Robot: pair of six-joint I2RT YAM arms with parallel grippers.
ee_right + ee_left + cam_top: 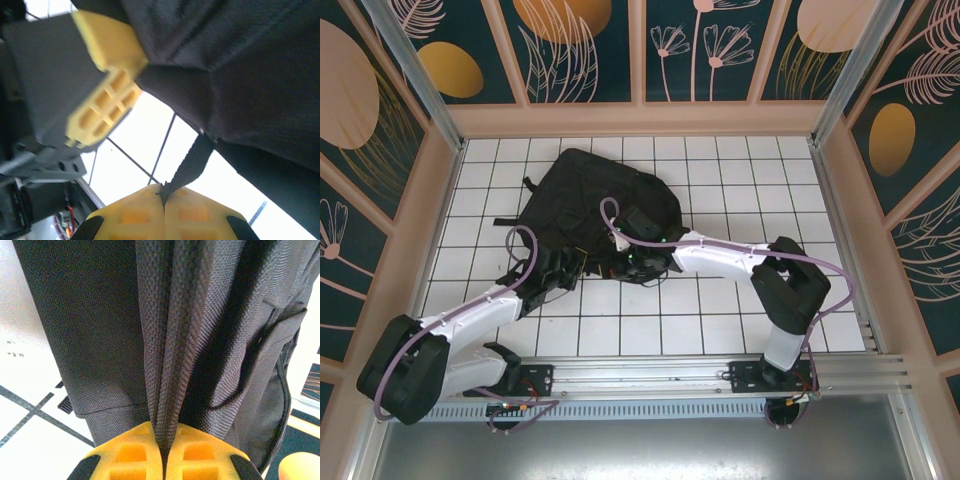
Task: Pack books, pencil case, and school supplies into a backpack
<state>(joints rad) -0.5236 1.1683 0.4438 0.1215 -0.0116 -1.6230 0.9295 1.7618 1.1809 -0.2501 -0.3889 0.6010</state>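
The black backpack [595, 200] lies on the white tiled table, left of centre. My left gripper [566, 268] is at its near left edge. In the left wrist view the yellow fingers [130, 455] are shut on a raised fold of the backpack's fabric [165, 365]. My right gripper [638, 262] is at the pack's near edge, just right of the left one. Its jaws [163, 200] are shut on the end of a thin black strap [192, 162] that hangs from the backpack [240, 75], lifted off the tiles. The books, pencil case and school supplies are out of view.
The left gripper's yellow fingers [107, 100] are close by in the right wrist view. Patterned walls [640, 50] enclose the table on three sides. An aluminium rail [670, 375] carrying both arm bases runs along the near edge. White tiles [740, 180] lie bare to the right of the pack.
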